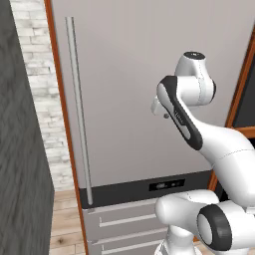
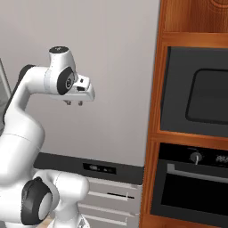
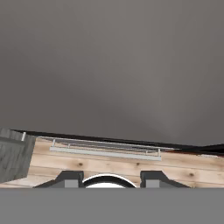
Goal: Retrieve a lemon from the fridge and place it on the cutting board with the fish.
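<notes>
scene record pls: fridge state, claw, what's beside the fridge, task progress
fridge: door shut, bar handle at its left edge, black display strip above the drawers
claw: hangs in front of the fridge door, pointing down, fingers apart, holding nothing
right of fridge: wooden cabinet with built-in ovens
task progress: fridge not yet opened

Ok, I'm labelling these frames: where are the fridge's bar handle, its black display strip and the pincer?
long vertical silver bar handle (image 1: 79,109), left base view, mid-length of bar
black display strip (image 1: 167,185), left base view, its lit panel
pincer (image 2: 74,103), right base view, between its fingertips
</notes>
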You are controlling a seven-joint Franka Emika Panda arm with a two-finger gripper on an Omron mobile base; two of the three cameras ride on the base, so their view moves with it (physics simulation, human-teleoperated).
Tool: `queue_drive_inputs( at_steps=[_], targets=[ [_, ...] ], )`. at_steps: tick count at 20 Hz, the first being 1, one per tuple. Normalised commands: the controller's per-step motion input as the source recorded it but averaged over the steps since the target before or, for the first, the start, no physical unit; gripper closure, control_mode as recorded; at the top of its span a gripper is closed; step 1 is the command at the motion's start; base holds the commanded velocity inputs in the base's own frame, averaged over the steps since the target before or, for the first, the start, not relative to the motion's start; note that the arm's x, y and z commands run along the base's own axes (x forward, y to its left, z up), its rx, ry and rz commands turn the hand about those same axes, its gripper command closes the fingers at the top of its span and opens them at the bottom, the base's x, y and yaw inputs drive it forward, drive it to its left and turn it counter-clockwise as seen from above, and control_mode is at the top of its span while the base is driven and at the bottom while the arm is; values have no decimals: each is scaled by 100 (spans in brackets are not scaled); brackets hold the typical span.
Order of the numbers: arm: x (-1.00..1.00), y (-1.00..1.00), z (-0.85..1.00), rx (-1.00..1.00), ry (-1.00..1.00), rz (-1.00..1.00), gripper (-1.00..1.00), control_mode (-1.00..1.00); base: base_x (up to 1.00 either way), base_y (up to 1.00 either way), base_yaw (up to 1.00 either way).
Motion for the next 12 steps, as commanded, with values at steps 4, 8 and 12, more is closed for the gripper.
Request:
queue_drive_inputs(
  at_steps=[4,8,12],
  targets=[
    [0,0,0,0,0,0,-100,100,0,0,0],
    [0,0,0,0,0,0,-100,100,0,0,0],
    [0,0,0,0,0,0,-100,100,-4,1,-1]
  ],
)
